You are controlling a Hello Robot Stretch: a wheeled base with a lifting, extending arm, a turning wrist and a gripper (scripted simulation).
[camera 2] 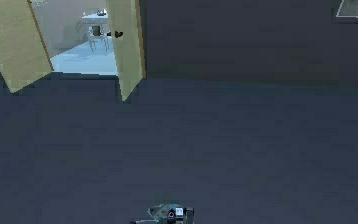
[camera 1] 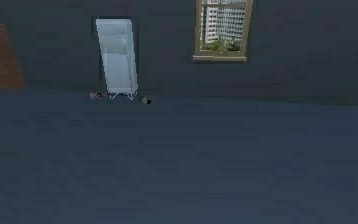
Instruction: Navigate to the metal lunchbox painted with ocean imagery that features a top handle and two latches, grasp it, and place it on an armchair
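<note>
At the bottom edge of the arm side view, just left of the middle, the gripper (camera 2: 153, 214) shows as a small dark shape with a white marked square (camera 2: 177, 212) to its right. Its far end is too small to make out, so I cannot tell whether it holds anything. Dark floor lies all around it.
A tall white cabinet (camera 1: 116, 55) stands against the dark far wall, with two small dark things (camera 1: 95, 96) (camera 1: 147, 99) on the floor at its foot. To its right hangs a window (camera 1: 223, 30). Tan doors (camera 2: 130, 45) stand ajar onto a bright room with white furniture (camera 2: 95, 25).
</note>
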